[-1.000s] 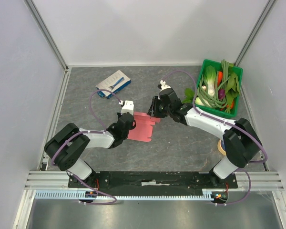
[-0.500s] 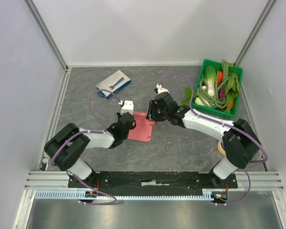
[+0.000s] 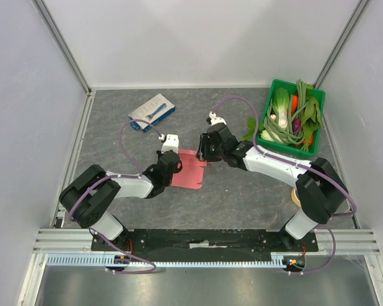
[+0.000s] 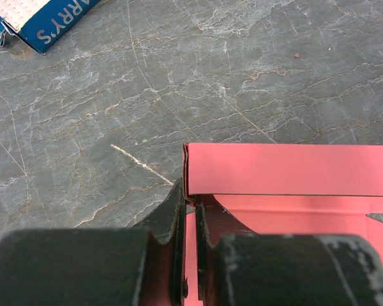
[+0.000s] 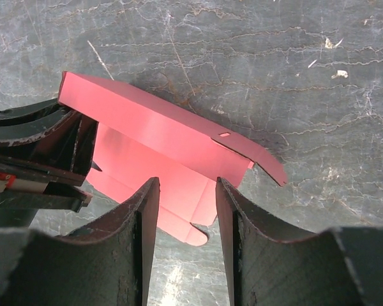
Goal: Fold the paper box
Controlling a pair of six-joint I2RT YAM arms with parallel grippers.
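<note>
The pink-red paper box (image 3: 189, 172) lies partly folded on the grey table between the two arms. One long flap (image 5: 159, 137) stands up from its flat panel (image 4: 287, 169). My left gripper (image 3: 172, 164) is shut on the box's left edge, with the thin card pinched between its jaws (image 4: 190, 191). Over the box's right side, my right gripper (image 3: 204, 149) is open. Its fingers (image 5: 186, 185) straddle the tabbed edge and hold nothing.
A white-and-blue rectangular box (image 3: 152, 111) lies at the back left, and its corner shows in the left wrist view (image 4: 38, 19). A green basket (image 3: 314, 90) of vegetables stands at the back right. A tape roll (image 3: 296, 196) sits by the right arm's base.
My right gripper moved left over the box and opened wider. The box's right tabbed side has come up, so it looks narrower from above. The left gripper kept its grip and place.
</note>
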